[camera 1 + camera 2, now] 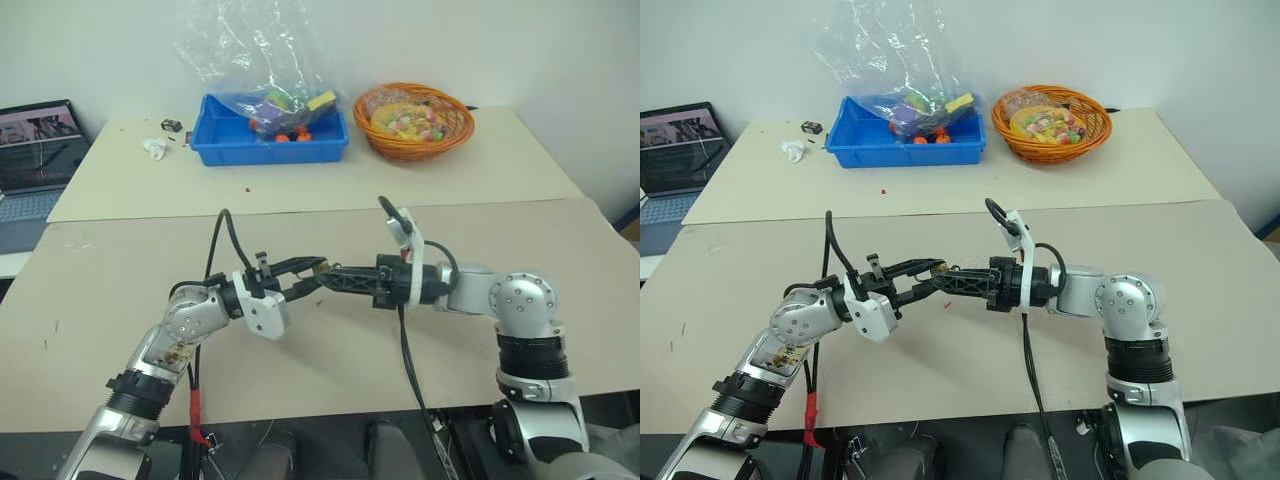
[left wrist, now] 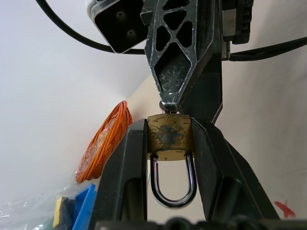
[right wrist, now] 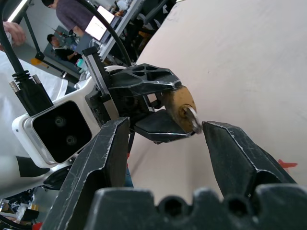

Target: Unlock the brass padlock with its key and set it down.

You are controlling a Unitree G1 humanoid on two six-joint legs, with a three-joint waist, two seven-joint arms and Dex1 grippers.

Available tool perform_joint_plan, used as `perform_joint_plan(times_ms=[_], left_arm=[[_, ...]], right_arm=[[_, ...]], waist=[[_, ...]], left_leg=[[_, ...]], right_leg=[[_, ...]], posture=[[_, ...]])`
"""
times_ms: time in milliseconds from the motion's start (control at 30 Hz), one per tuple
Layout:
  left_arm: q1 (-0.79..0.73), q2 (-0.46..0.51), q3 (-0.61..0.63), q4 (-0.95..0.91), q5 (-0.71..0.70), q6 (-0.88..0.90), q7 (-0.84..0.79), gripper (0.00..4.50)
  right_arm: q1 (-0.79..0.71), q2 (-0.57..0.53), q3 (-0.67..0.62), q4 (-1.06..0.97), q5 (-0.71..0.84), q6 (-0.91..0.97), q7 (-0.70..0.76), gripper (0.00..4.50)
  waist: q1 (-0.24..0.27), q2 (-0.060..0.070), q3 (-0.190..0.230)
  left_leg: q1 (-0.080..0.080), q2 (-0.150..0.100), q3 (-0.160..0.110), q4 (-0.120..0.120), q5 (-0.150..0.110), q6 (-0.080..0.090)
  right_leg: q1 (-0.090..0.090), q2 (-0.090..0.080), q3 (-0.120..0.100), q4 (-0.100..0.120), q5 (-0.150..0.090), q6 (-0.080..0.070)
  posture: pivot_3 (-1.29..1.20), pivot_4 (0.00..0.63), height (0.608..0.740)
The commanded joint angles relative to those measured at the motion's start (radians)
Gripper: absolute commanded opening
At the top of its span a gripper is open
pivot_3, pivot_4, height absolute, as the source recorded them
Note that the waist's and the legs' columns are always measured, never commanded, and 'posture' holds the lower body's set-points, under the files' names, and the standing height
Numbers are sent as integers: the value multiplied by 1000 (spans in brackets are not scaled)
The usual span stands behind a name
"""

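My left gripper [image 1: 313,272] is shut on the brass padlock [image 2: 168,136], pinching its body between both fingers above the table. The silvery shackle [image 2: 173,194] loops back toward the wrist, and both its legs meet the body. The key [image 3: 193,118] sits in the padlock's far face, with its small silvery head sticking out. My right gripper [image 3: 165,125] faces the left one tip to tip. It is open, with a finger on each side of the key head. One fingertip [image 3: 207,128] is just beside the head.
At the table's far side stand a blue bin [image 1: 215,150] with a plastic bag [image 1: 250,50] and an orange basket [image 1: 460,130]. A laptop [image 1: 35,150] sits far left. People [image 3: 72,12] show behind in the right wrist view.
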Motion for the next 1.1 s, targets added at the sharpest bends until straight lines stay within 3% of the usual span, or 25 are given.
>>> perform_joint_plan(times_ms=[33,667,767,967,1100], left_arm=[[-3,6,2,-52,-28,-1,-4,810],[7,11,3,-57,-27,5,-11,810],[8,12,4,-57,-23,3,-9,810],[8,12,6,-59,-16,4,-5,810],[4,11,6,-58,-12,6,-3,810]], right_arm=[[-13,-3,-2,-5,-10,-32,33,2959],[-57,6,13,14,-74,-50,81,2959],[-53,10,15,8,-76,-48,82,2317],[-42,15,17,-5,-79,-45,86,250],[-38,15,25,-11,-84,-45,89,161]], waist=[[-1,0,0],[0,0,0],[-1,0,0],[0,0,0],[-1,0,0]], left_leg=[[0,0,0,0,0,0],[0,0,0,0,0,0],[0,0,0,0,0,0],[0,0,0,0,0,0],[0,0,0,0,0,0]], right_leg=[[0,0,0,0,0,0],[0,0,0,0,0,0],[0,0,0,0,0,0],[0,0,0,0,0,0],[0,0,0,0,0,0]], posture=[[0,150,740],[0,150,740],[0,150,740],[0,150,740],[0,150,740]])
